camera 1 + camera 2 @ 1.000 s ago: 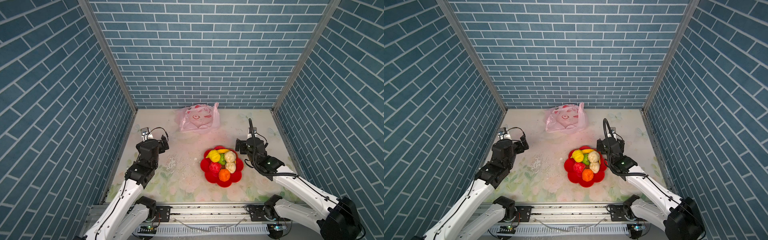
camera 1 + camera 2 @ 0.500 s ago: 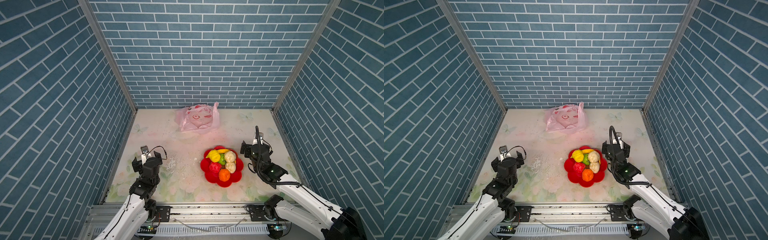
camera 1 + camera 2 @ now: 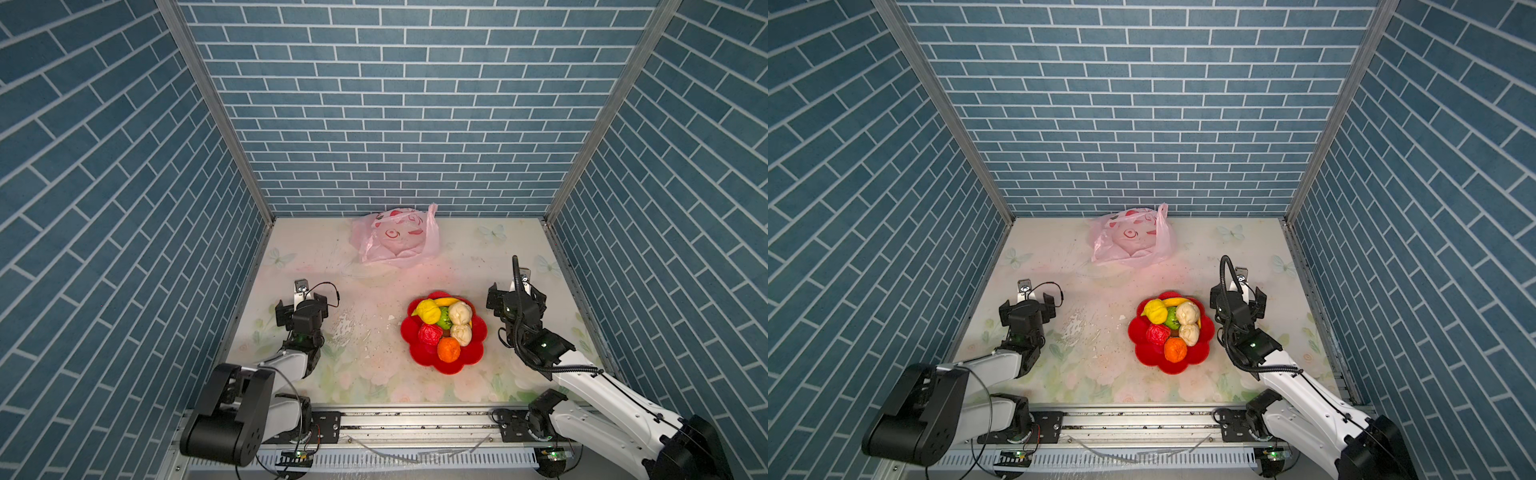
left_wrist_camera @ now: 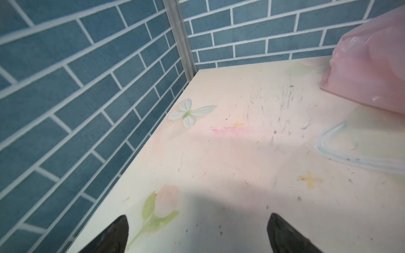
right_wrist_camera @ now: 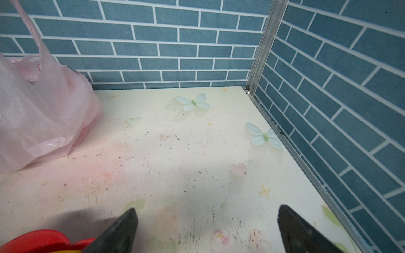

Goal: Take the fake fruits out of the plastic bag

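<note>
Splayed, empty left gripper (image 4: 198, 219) and right gripper (image 5: 207, 210) flank the red flower-shaped dish (image 3: 473, 357); the right, seemingly closer, could knock its wrinkled fake fruits (image 3: 444, 319) off.

The fruits (image 3: 444, 328) are sitting piled in the red dish (image 3: 471, 360), while the pink bag (image 3: 395, 245) is lying crumpled by the back wall (image 3: 395, 124) (well apart from the dish). The left gripper (image 3: 301, 306) and right gripper (image 3: 515, 297) are hanging either side of the dish, jaws spread, holding nothing.
</note>
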### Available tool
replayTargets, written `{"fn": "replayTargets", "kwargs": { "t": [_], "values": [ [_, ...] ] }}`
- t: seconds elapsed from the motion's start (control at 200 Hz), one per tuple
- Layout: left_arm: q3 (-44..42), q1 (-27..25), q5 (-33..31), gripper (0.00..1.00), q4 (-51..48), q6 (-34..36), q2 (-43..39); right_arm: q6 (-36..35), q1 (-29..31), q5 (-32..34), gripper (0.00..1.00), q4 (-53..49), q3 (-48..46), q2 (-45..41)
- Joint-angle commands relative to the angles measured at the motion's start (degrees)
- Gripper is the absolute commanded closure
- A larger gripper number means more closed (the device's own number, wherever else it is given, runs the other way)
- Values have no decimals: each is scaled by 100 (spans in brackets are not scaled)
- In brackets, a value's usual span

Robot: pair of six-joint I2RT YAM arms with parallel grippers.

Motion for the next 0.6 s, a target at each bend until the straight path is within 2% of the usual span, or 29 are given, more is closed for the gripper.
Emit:
{"fn": "replayTargets", "kwargs": {
  "t": [0.0,0.09,0.19,0.325,0.52,0.595],
  "values": [
    [178,191,595,1,1221,181,602,-171,-66,193,1,330,-183,32],
    [168,249,969,1,1639,247,1087,-179,-97,194,1,421,-205,116],
    [83,266,896,1,2137,263,1388,-225,-161,205,1,507,-213,207],
    [159,371,1022,1,1869,153,1324,-264,-290,188,1,666,-248,378],
    [787,416,1159,1,619,123,1294,-526,-540,158,1,910,-146,737],
    [786,451,1224,1,618,98,1283,-598,-706,148,1,1020,-120,847]
  ]
}}
